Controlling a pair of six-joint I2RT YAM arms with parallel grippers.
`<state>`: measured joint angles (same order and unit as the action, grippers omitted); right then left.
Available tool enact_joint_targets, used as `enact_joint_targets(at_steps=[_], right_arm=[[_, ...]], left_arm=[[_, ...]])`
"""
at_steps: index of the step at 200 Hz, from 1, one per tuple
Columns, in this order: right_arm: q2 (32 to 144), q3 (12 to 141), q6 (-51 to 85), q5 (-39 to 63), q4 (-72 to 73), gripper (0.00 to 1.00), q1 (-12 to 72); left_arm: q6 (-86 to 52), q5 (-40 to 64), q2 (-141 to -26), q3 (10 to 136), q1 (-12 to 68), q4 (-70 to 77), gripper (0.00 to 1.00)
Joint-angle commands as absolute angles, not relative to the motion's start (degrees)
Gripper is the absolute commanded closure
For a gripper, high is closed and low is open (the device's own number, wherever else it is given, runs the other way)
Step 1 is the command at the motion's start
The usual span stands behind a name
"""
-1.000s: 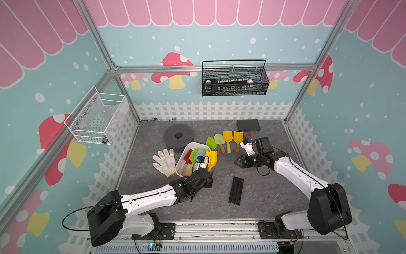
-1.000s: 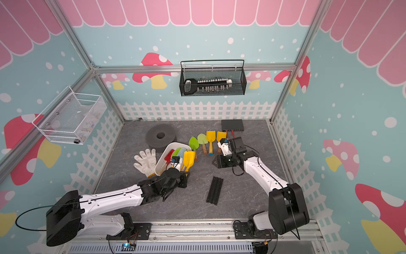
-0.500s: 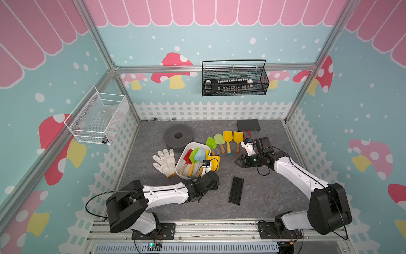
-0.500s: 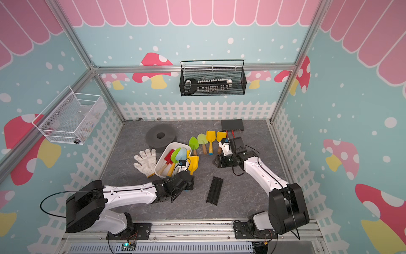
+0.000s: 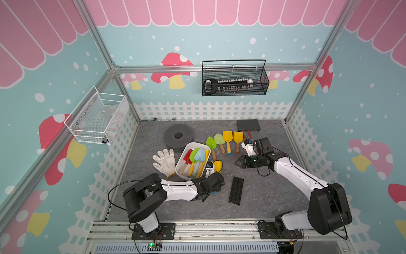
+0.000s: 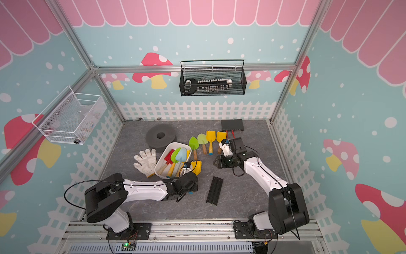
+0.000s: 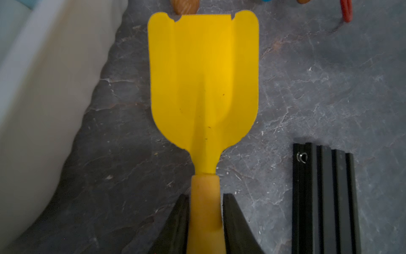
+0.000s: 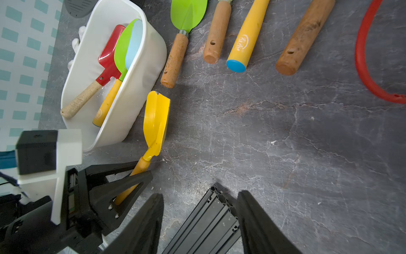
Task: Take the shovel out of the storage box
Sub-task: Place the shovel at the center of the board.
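The storage box (image 5: pixel 179 163) is a white tub left of the floor's middle, with red, green, light blue and yellow shovels lying in it. A yellow shovel (image 5: pixel 217 165) is outside it, just past its right wall, blade low over the grey floor. My left gripper (image 7: pixel 205 195) is shut on this shovel's yellow handle, and the blade (image 7: pixel 203 77) points away from the wrist. The same shovel (image 8: pixel 156 123) shows beside the tub wall (image 8: pixel 142 72) in the right wrist view. My right gripper (image 5: pixel 236 163) stands open to the right, holding nothing.
Several shovels (image 5: pixel 224 140) lie in a row behind the box. A black rail (image 5: pixel 236 190) lies right of my left wrist. White gloves (image 5: pixel 164 160), a grey foam ring (image 5: pixel 178 136), a black device (image 5: pixel 248 125) and a red cable (image 8: pixel 362 55) lie around.
My left arm has drawn the yellow shovel away from the box, nearer the front and lower to the floor. The right arm has not moved.
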<state>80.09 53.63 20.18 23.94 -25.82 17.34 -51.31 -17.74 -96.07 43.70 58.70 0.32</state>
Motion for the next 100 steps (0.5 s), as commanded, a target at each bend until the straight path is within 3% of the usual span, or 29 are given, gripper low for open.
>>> enact_joint_targets(at_steps=[1, 100], right_arm=[[79.0, 52.9, 20.6, 23.9, -26.5, 0.41, 16.9], [78.3, 52.4, 20.5, 23.9, -26.5, 0.40, 16.3]], left_arm=[[-54.2, -15.9, -97.1, 43.9, 58.5, 2.1, 1.00], [-56.6, -18.0, -98.7, 44.6, 58.5, -0.9, 1.00]])
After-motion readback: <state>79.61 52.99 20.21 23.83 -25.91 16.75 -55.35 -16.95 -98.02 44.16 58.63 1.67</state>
